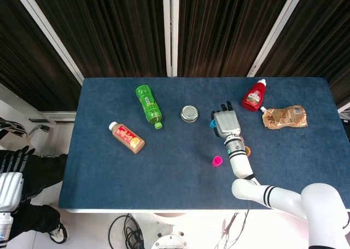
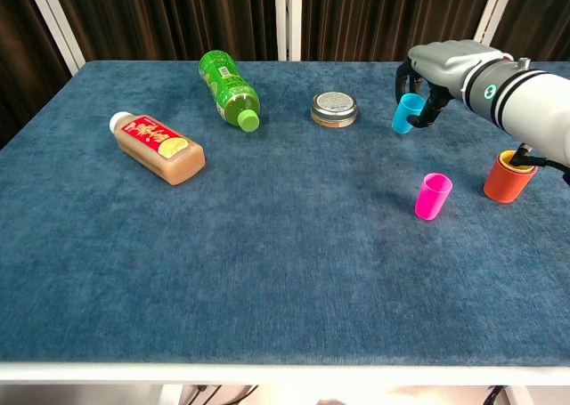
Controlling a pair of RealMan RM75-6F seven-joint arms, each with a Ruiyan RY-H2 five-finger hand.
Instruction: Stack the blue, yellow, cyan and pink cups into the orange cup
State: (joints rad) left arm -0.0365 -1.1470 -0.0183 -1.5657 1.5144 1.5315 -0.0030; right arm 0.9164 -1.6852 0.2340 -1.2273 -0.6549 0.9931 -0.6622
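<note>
My right hand [image 2: 434, 67] grips the cyan cup [image 2: 408, 113] from the side at the table's far right; the cup is tilted and looks just off the cloth. From the head view, the right hand [image 1: 225, 122] covers most of the cyan cup [image 1: 211, 125]. The pink cup [image 2: 433, 196] stands upright nearer the front, also seen as the pink cup [image 1: 217, 161]. The orange cup [image 2: 508, 179] stands at the right with a yellow cup [image 2: 516, 160] nested inside. No blue cup shows. My left hand [image 1: 11, 178] hangs off the table's left side, fingers extended, holding nothing.
A green bottle [image 2: 229, 89] lies at the back left, and a brown drink bottle [image 2: 158, 147] lies left of centre. A round tin [image 2: 334, 109] sits just left of the cyan cup. A red squeeze bottle [image 1: 254, 97] and a brown pouch [image 1: 284, 116] lie at the back right.
</note>
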